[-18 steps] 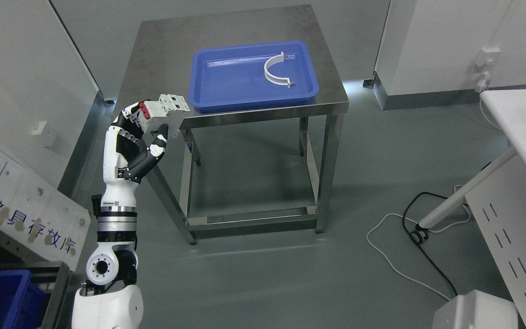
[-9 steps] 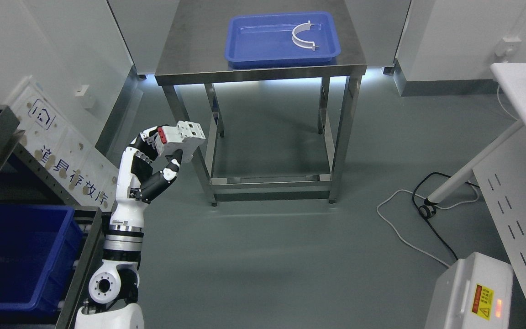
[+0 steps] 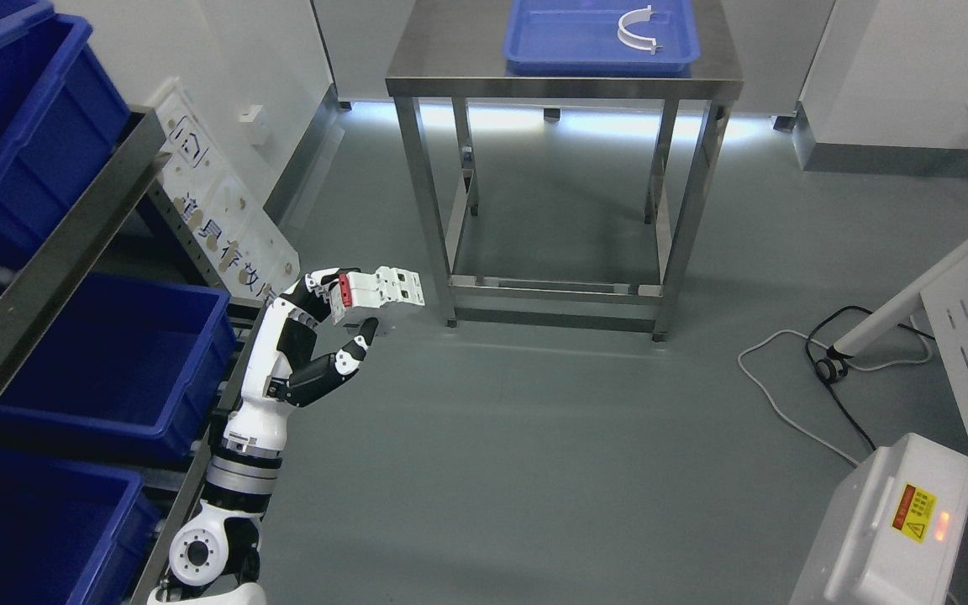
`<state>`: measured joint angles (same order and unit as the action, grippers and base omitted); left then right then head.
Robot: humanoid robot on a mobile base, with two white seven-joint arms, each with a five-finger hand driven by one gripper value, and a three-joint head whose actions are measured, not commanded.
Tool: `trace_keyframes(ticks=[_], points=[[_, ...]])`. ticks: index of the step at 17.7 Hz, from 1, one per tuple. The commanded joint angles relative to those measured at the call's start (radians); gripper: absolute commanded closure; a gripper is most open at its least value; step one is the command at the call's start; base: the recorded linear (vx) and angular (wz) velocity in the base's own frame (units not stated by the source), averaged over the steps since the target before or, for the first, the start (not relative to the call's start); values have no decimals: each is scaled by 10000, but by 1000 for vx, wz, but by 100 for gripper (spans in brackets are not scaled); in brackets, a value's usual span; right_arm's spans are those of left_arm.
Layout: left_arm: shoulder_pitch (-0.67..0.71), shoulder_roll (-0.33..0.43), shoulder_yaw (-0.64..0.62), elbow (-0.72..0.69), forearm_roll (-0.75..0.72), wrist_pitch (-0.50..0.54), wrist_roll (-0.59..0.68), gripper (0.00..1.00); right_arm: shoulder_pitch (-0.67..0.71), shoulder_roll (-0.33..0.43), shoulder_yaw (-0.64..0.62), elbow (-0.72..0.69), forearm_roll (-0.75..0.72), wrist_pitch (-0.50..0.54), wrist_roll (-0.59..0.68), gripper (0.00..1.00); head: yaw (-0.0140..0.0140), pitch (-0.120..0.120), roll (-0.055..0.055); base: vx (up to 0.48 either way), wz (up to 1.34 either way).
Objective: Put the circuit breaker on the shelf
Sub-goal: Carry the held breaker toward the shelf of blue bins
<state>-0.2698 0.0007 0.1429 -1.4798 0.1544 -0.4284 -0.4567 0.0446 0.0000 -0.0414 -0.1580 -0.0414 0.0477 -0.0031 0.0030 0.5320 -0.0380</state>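
Circuit breaker [image 3: 383, 290]: white block, red patch at its left end, ribbed modules side by side along the top; left of centre frame, held in mid-air over grey floor [image 3: 534, 437], long axis roughly level. Left hand [image 3: 328, 323] clamped on circuit breaker: fingers curled over the red end, thumb pressed up from beneath. Left arm rising from bottom edge at lower left, white segments with black joints, forearm angled up and right, wrist bent toward frame centre. Shelf [image 3: 55, 252] along left edge, metal rail slanting from upper left down; blue bins [image 3: 114, 361] on its levels, just beside the forearm, not touching the hand. White placard [image 3: 223, 227] with printed characters leaning behind the shelf, near the wall. Steel table [image 3: 560, 84] at top centre, well apart from the hand; blue tray [image 3: 551, 42] on top, white curved bracket [image 3: 639, 27] lying in the tray. White box [image 3: 887, 521] with yellow warning label at lower right; cables [image 3: 795, 386] on floor near it.
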Motion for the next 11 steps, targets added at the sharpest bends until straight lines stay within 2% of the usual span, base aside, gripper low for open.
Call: trace_keyframes(ticks=[1,7,11], points=[[-32,167,-355,-81,128,-42,179,86,-1,-175,0,0,0,-2,1,0,0,0,0,-350,266],[-47,167,-294,-554,128,-104,164,86,-1,-175,0,0,0,-2,1,0,0,0,0,-285,411],[-154,167,-340,-1277,128,18,179,87,-1,-175,0,0,0,-2,1,0,0,0,0,-165,700]])
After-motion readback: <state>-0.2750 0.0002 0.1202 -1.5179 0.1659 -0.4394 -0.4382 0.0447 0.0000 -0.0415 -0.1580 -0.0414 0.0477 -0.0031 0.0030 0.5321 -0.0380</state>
